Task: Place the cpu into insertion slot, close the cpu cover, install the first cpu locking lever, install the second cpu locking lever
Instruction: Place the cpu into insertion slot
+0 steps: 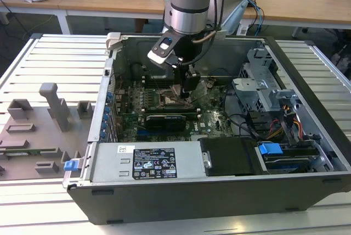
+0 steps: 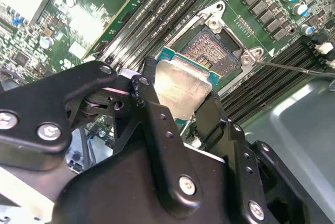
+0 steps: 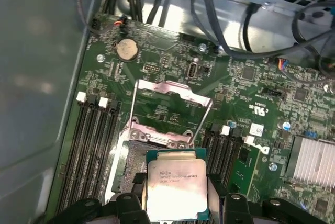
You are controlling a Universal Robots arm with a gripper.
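Observation:
My gripper [image 2: 178, 101] is shut on the cpu [image 2: 180, 85], a flat silver-topped chip with a green edge, pinched between two black fingers [image 2: 149, 103]. In both wrist views the chip hangs tilted just above the insertion slot [image 2: 212, 51], partly over its near edge. The slot's dark square with its grey rim lies bare on the green motherboard [image 3: 157, 67]. The cpu cover [image 3: 172, 90] is swung open and lies back beyond the slot [image 3: 131, 166], with two thin wire levers [image 3: 201, 124] raised beside it. In the exterior view the gripper [image 1: 184, 89] reaches down into the open computer case [image 1: 307, 114].
Long black memory slots [image 3: 91, 145] flank the slot on both sides. A finned heatsink [image 3: 314, 164], a coin battery [image 3: 126, 48] and black cables [image 3: 220, 30] sit nearby. A black graphics card [image 1: 164, 119], the power supply [image 1: 148, 161] and a drive cage [image 1: 263, 89] crowd the case. A grey fixture tray [image 1: 38, 125] stands at the exterior view's left.

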